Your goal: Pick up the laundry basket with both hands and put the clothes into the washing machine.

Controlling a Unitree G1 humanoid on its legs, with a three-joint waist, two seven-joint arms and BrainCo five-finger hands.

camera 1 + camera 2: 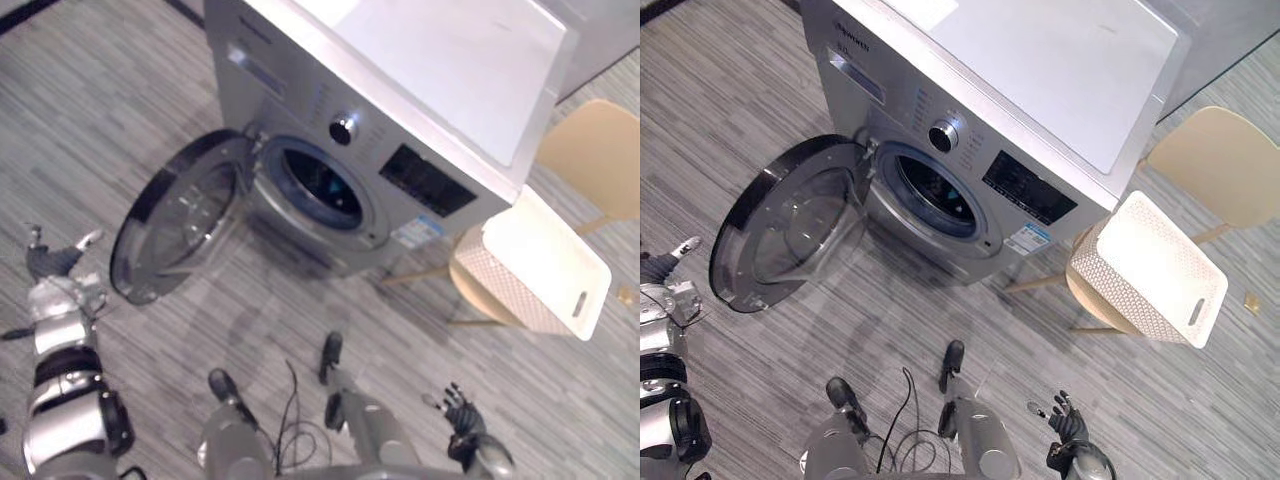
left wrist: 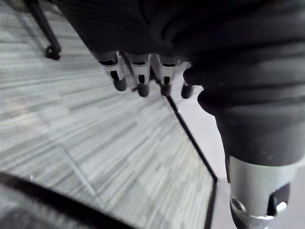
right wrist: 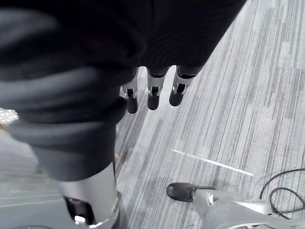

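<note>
Grey striped carpet floor (image 1: 120, 90) all round. Silver front-load washing machine (image 1: 420, 60) stands at far centre, front panel facing near-left. Its round door (image 1: 180, 220) is swung wide open to the left w/ dark rim and clear glass; the drum opening (image 1: 320, 188) is exposed and dark inside. Control knob (image 1: 343, 128) sits above the opening, dark display panel just right of it.

Right of the machine: beige chair (image 1: 595, 155), backrest on the far right, seat nearer the machine. White perforated laundry basket (image 1: 540, 260) sits on that seat, tilted, handle slot toward the near-right edge; its inside can't be seen from here. Basket is just beside the machine's right corner, well apart from both hands, nothing gripping it.

Left hand (image 1: 50, 262) at far-left edge, near the open door's lower rim but not touching; its fingers (image 2: 138, 76) are straight & loose, holding nothing. Right hand (image 1: 462, 415) low at near right, below the basket, palm down-ish; its fingers (image 3: 152, 93) are spread, relaxed & empty.
</note>
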